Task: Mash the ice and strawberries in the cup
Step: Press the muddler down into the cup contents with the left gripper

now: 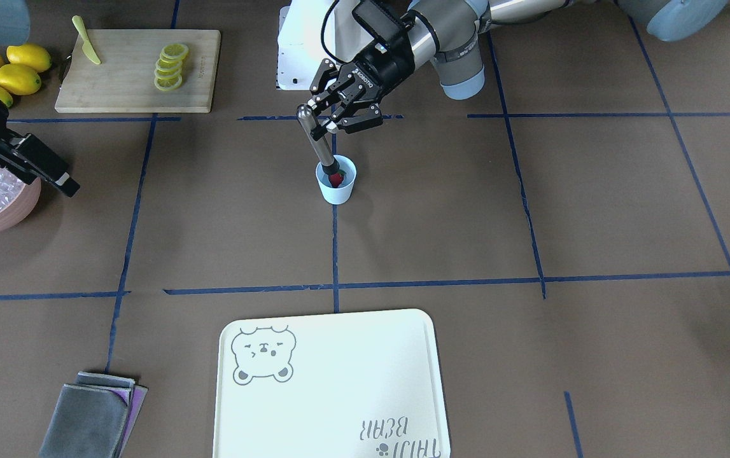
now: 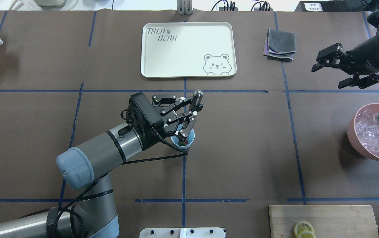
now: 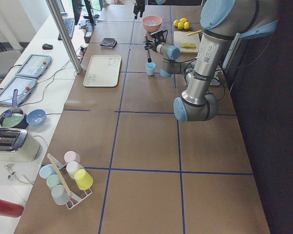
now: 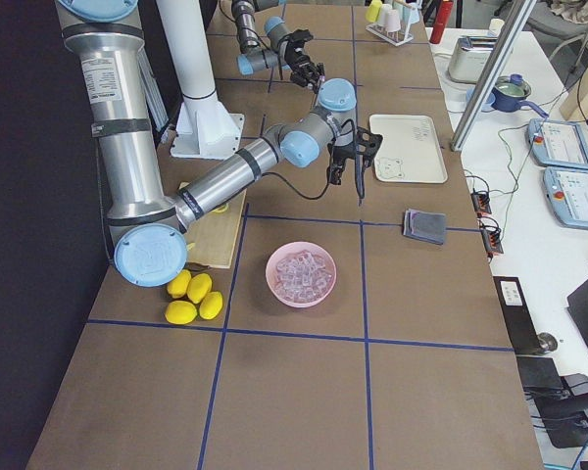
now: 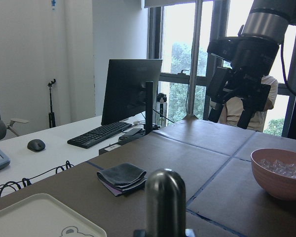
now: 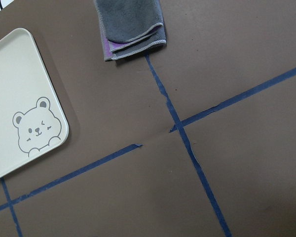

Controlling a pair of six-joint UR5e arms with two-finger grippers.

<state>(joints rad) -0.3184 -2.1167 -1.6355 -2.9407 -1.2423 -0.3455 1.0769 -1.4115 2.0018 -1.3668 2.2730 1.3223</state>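
Since my left gripper (image 1: 325, 127) is clamped on the muddler (image 1: 321, 146), which leans toward 11 o'clock in the front view, mashing the strawberry (image 1: 337, 179) could tip its unbraced mid-table cup (image 1: 339, 193) toward 5 o'clock, imo.

silver-grey arm tubes (image 2: 110, 147), pale blue joint caps (image 2: 73, 167), black linkage jaws, looped black cable (image 2: 153, 158)

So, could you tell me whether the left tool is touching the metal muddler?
Touching. The front-facing view shows the left tool clamped on the metal muddler just below its rounded top.
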